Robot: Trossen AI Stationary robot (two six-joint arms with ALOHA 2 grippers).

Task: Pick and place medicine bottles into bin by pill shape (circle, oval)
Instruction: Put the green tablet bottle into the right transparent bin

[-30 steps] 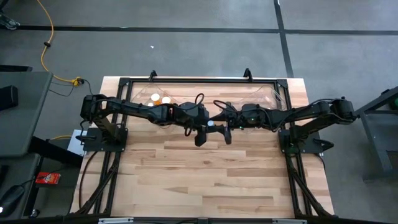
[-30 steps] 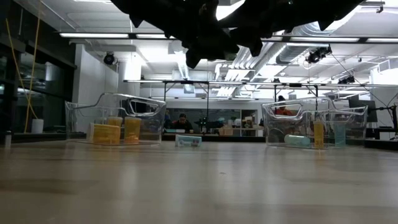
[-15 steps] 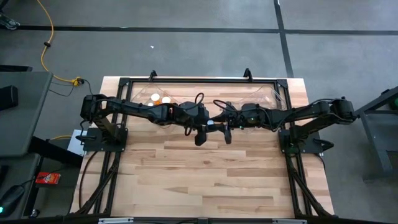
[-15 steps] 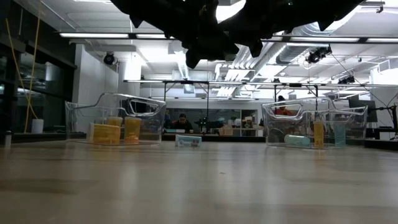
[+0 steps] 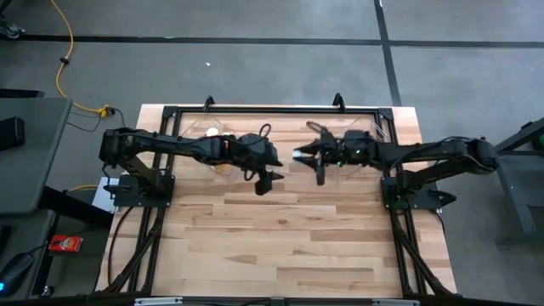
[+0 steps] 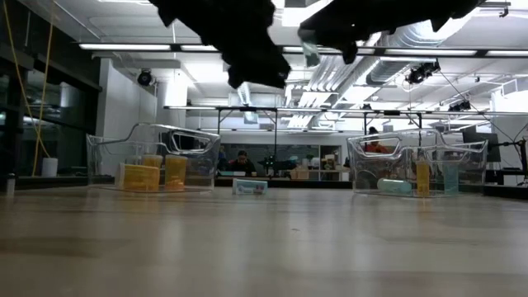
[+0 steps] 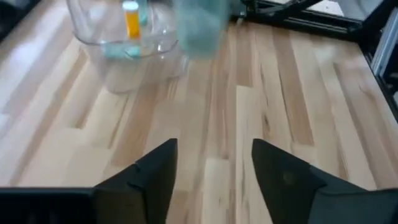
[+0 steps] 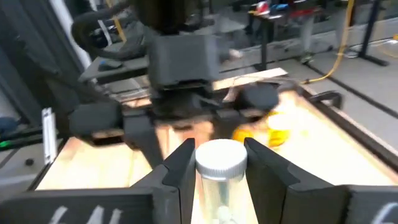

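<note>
With a white-capped pale bottle (image 8: 219, 173) pinched in the right jaws (image 5: 299, 155) above the table (image 5: 280, 246), mid-carry now; probably next, swing over to the clear right bin (image 6: 417, 169) and release. Left jaws (image 7: 213, 168) spread, empty, hovering near centre.

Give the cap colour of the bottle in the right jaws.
White, clearest in the right wrist view: cap on bottle.

Two clear bins (image 6: 153, 158) (image 6: 417, 165) sit at the table's (image 5: 280, 246) far edge, with both tools (image 5: 265, 182) (image 5: 308, 156) between them.
</note>
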